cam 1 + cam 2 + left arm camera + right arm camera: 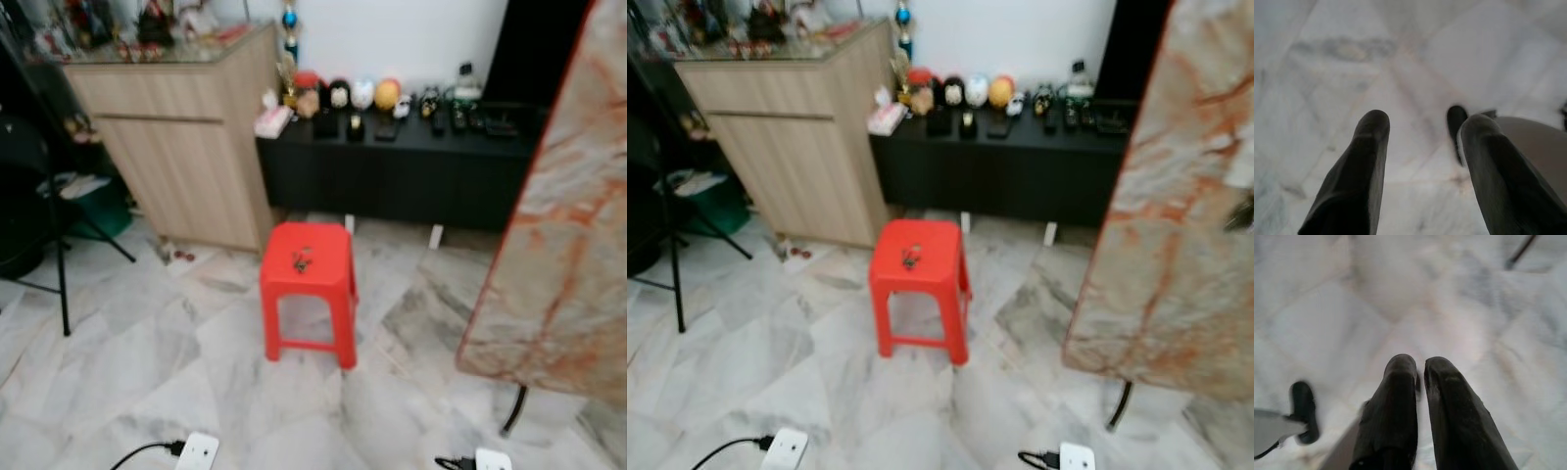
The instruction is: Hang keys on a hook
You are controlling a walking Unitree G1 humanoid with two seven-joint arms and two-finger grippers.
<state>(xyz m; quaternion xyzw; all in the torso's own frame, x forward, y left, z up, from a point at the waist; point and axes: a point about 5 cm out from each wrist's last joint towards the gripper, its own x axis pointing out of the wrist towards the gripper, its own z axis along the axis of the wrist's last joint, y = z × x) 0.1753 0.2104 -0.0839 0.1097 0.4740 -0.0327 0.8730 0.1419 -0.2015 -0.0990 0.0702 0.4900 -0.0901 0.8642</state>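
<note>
Since the keys (302,260) lie on the red stool (308,284) mid-frame, walk closer first, the left hand (1422,142) open and empty, the right hand (1420,377) nearly closed, holding nothing.

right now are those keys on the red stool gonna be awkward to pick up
Probably a bit. The keys look like a small loose bunch lying flat on the stool, so they would likely flop and dangle. The smooth seat may let them slide if nudged.

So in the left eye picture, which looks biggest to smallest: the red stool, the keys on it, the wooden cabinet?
1. Wooden cabinet, though it stands farther back.
2. Red stool.
3. Keys, tiny on the stool's seat.
</note>
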